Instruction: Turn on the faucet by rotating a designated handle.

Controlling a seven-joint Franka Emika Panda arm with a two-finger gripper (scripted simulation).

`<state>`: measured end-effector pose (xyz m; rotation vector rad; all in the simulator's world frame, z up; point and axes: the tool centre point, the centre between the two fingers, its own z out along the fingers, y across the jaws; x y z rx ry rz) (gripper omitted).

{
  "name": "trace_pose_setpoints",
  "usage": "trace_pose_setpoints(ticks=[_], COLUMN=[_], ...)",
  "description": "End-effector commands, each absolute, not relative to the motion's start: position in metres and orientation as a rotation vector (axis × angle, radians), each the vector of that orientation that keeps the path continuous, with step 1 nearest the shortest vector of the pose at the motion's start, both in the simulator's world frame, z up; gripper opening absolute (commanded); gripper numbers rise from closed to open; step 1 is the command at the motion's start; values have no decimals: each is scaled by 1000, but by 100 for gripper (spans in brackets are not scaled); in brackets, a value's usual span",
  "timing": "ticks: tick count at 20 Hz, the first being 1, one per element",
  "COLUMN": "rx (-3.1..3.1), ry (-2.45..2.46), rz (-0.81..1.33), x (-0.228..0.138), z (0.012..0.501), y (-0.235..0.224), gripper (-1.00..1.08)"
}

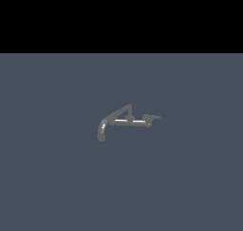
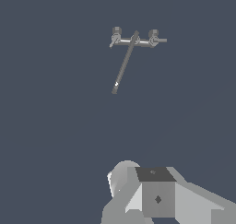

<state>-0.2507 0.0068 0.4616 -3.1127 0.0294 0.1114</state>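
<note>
The faucet [image 1: 127, 122] is a small dull-grey tap standing alone on the dark grey floor, with its down-curved spout [image 1: 101, 133] toward the exterior view's left. The handle [image 1: 153, 116] is a short level lever at the pipe's right end, apart from the slanted rod [image 1: 121, 111] that forms a peak. In the wrist view the faucet [image 2: 133, 41] lies far off, with the handle [image 2: 159, 40] at one end. Grey parts of my gripper [image 2: 152, 195] show at the frame edge, far from the faucet. I cannot make out its jaws. The arm does not show in the exterior view.
A flat dark grey floor [image 1: 190, 187] stretches all around the faucet. A black band [image 1: 121, 16] fills the top of the exterior view. No other object shows.
</note>
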Motion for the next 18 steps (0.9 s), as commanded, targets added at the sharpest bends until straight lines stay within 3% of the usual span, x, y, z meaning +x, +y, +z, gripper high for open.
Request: trace_pose_setpoints(ticks=[1,18], rx=[-3113,-3098], ry=[29,316], rz=[111,103], x=[-251,-215], z=[462,417], y=[7,22], gripper=[-100,-100])
